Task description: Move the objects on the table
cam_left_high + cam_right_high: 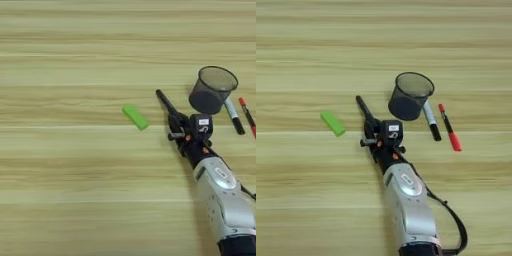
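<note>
Gripping the slim black marker [363, 111] at its near end, the right gripper [374, 131] sits left of the mesh pen cup [410, 95] on the table [301, 190]. White-barrelled marker [430, 120] lies just right of the cup, beside a red marker [449, 128]; green block [333, 123] well left
</note>
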Motion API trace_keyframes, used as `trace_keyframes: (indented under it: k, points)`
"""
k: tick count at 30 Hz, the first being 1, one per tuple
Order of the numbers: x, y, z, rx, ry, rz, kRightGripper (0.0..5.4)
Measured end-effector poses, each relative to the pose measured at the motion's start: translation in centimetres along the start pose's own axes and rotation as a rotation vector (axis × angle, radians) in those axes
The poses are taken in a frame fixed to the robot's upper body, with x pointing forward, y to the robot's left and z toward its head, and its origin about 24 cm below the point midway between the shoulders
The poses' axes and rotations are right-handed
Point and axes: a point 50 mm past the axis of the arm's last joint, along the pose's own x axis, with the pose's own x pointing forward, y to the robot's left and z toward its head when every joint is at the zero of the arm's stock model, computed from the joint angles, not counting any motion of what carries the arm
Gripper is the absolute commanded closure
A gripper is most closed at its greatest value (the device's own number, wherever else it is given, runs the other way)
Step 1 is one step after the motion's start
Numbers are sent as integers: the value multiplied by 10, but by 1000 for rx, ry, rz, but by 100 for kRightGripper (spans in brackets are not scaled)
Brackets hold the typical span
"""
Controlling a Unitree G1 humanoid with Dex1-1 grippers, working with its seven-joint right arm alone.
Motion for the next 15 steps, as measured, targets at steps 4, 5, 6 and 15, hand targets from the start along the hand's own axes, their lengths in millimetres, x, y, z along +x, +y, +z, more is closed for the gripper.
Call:
trace_keyframes:
  k: [4,5,6,15]
  points:
    - [0,0,-6,-4,27,-1,434]
    - [0,0,-7,-7,33,-3,434]
    - [1,-1,-9,-9,41,-6,434]
    - [4,0,-9,-21,45,-6,435]
